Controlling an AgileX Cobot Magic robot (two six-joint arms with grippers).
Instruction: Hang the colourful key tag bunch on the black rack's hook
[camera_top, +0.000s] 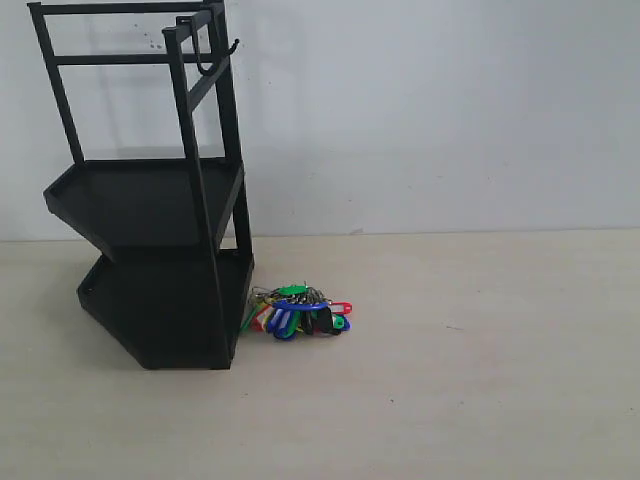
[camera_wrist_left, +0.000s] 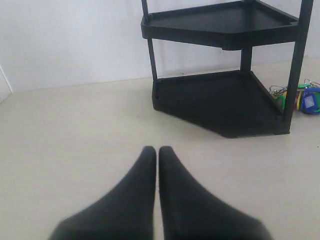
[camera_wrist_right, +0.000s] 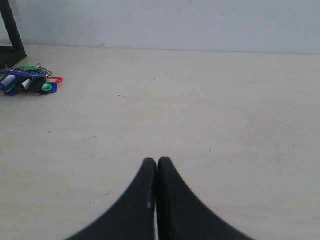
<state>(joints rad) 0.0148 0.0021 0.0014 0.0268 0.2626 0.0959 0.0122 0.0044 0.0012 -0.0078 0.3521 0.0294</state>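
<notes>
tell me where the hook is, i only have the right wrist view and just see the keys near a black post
Observer: The hook hangs near the top of the black rack, high above the key tag bunch on the table.
Operator: which way does it open
Observer: Its upturned tip points to the right in the exterior view.
Operator: is the left gripper free
Observer: Yes, the left gripper is shut on nothing, facing the rack.
</notes>
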